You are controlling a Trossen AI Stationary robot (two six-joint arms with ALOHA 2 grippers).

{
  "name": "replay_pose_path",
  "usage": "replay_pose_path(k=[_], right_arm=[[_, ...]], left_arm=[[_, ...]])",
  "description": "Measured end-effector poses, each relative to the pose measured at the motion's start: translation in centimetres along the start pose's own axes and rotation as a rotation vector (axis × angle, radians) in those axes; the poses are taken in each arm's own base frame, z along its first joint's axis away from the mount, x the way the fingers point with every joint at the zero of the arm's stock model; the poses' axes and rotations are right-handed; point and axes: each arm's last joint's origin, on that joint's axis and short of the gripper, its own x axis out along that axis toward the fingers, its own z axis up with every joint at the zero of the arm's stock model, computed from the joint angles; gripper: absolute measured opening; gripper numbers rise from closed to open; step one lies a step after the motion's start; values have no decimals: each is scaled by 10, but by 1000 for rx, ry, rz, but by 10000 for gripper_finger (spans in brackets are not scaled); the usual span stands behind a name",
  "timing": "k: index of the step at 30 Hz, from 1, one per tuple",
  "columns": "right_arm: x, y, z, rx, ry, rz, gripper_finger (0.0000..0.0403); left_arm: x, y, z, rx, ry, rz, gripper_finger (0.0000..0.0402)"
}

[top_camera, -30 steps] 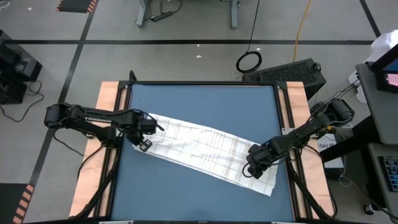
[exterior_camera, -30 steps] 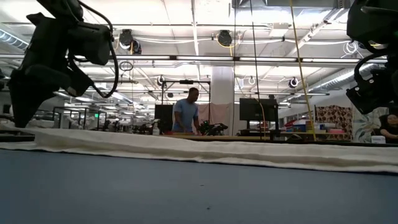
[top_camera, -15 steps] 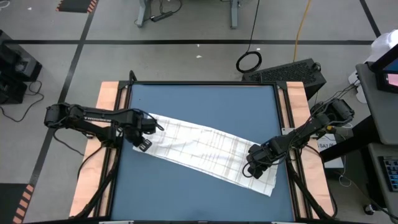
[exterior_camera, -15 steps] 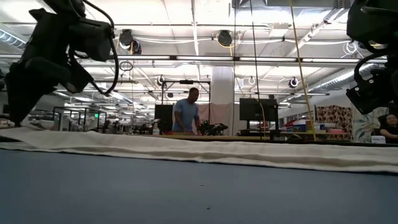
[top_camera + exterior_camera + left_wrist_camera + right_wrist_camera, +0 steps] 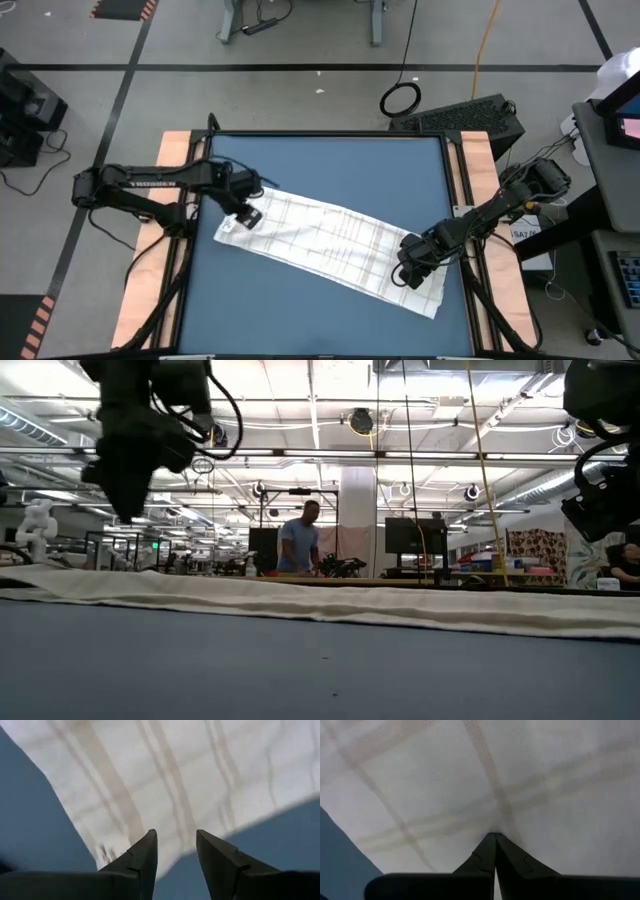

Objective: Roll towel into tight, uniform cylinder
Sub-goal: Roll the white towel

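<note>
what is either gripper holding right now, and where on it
The left gripper is open above the towel's left end, holding nothing. The right gripper is shut, its tips against the towel's right end; a pinch can't be confirmed.

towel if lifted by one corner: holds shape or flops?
Probably flops: the towel lies flat and thin on the blue table, its low-view edge barely raised. Likely light for its size. The cloth looks matte, so it should bunch when pushed, not slide.
</note>
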Motion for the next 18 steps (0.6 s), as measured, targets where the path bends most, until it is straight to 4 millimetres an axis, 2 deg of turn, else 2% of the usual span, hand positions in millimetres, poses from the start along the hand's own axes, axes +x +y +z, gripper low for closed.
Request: replay_pose_path(k=[3,8,13,18], right_arm=[[-1,0,0,31,-9,2,0],[-1,0,-1,35,-10,3,0],[-3,0,-4,25,-4,-4,17],[-16,2,-12,31,1,-16,49]], left_arm=[[5,7,16,-46,-37,-1,141],[14,16,38,6,-34,-60,141],[24,24,48,65,35,-104,141],[29,27,52,92,58,-115,141]])
